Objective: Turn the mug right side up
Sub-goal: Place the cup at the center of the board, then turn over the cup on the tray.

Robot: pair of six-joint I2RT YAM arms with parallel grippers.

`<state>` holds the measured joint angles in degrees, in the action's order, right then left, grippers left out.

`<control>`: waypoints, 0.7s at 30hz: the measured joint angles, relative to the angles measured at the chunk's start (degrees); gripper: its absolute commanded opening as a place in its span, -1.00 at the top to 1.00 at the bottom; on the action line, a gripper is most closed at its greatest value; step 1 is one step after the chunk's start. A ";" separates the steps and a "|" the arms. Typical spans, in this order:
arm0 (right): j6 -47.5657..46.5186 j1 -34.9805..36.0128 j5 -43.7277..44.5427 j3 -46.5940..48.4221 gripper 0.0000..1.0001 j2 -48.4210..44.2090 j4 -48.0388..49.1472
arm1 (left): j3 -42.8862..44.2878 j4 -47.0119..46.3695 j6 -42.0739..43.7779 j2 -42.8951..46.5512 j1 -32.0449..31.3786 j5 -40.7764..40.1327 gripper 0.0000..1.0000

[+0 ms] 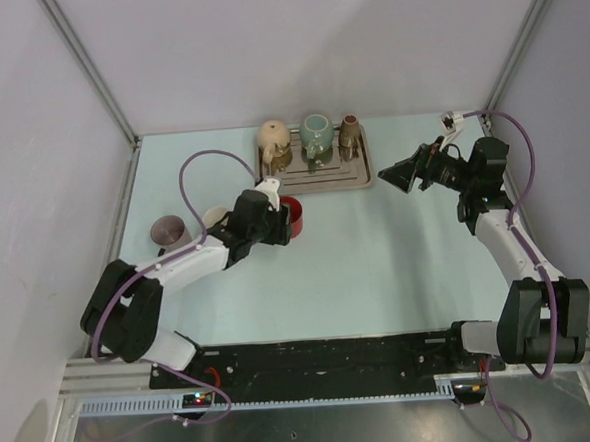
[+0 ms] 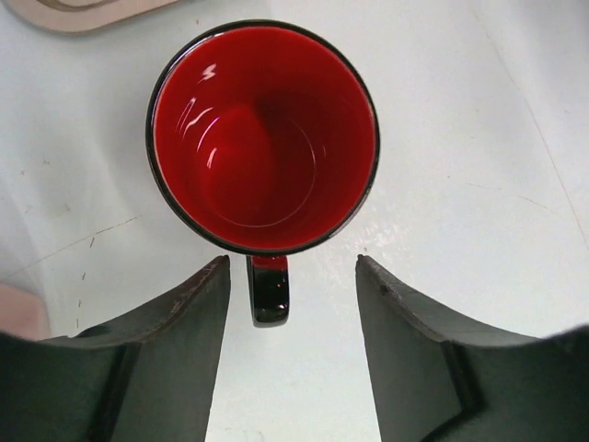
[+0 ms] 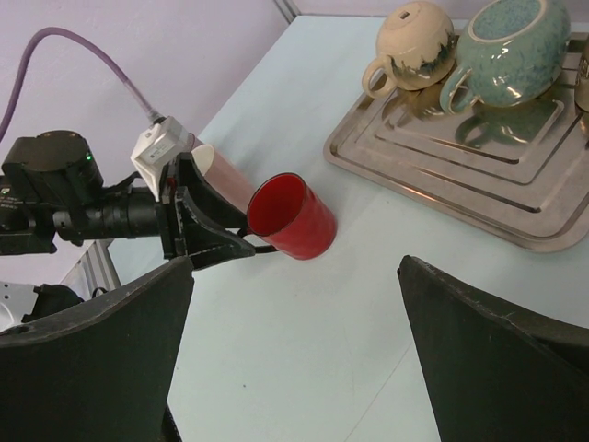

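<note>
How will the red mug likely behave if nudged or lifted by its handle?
Glossy glaze on the red mug suggests hard, probably slippery ceramic, fragile if dropped. Its wide round body looks stable against tipping, more likely to slide. The thin handle may let it swing in a pinch.

Left arm [image 1: 183,268], right arm [image 1: 504,236]: white links, black joints, purple cables [image 1: 211,153]. Left gripper [image 2: 293,262] fingers [image 2: 156,368] were dark wedges.

Glossy glazed ceramic for the mug [image 2: 267,138], shiny metal for the tray [image 3: 497,184], smooth matt table [image 2: 479,138], matt dark plastic on the left end effector [image 2: 293,276].
</note>
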<state>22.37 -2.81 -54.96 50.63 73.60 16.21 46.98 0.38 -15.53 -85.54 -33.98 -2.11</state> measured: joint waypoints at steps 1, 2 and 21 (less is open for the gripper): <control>0.02 0.00 0.02 -0.02 -0.99 0.00 -0.02 | -0.20 -0.04 0.22 0.55 0.00 0.13 -0.34; 0.04 -0.02 0.02 -0.04 -0.99 0.00 0.00 | -0.44 -0.04 0.52 1.38 0.00 0.44 -0.41; 0.09 -0.48 -0.28 -0.07 -0.99 0.00 0.07 | 2.05 1.18 5.79 8.70 0.92 -0.46 -0.99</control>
<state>22.46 -3.29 -55.24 50.57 73.60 16.27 49.04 1.56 -9.74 -76.84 -33.06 -2.57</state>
